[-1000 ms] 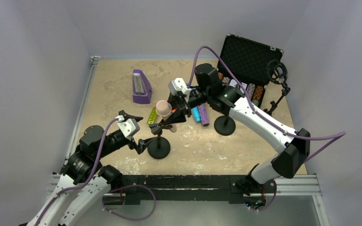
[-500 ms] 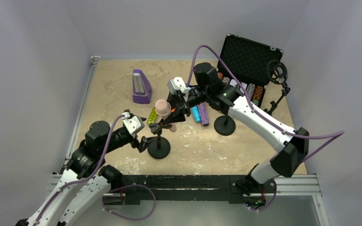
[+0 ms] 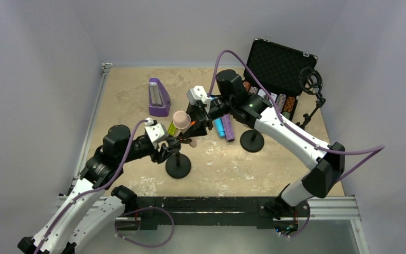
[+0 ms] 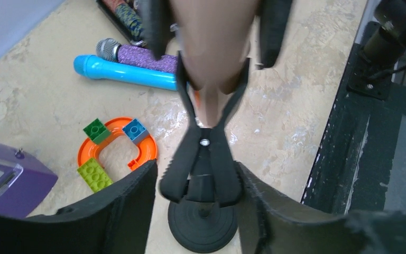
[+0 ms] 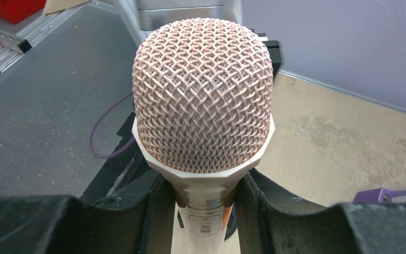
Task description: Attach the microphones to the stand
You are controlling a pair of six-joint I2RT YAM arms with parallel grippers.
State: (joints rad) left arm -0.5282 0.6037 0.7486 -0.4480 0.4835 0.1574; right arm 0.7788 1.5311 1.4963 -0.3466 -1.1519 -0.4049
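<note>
Beige, mottled table (image 3: 132,90), stone-look and a bit scuffed, and we start at the left of the frame with the purple metronome (image 3: 158,98), a wedge standing well out of the way. Next along, the left hand (image 4: 196,180): its two matte black fingers straddle the rear handles of the spring clip (image 4: 206,151), right up against them. Whether they are squeezing or only resting there, I cannot tell.

That clip tops a short stand (image 3: 178,166) with a round, heavy-looking black base. The forked jaws sit around the smooth, tapered body of the pale pink microphone (image 5: 203,100), tilted head-up, its dome a fine woven mesh. The right hand (image 3: 200,120) is clenched on that body just below the head.

Done well, I'd say, this wants the clip pinched wide, the body eased down until the taper wedges, and the right hand letting go only once the jaws bite.

Further right, the light blue microphone (image 4: 132,73), glossy plastic, and the glittery purple microphone (image 4: 148,57) with its silver mesh head lie side by side on the table, on no stand yet. A second stand (image 3: 252,142) sits just right of them.
</note>
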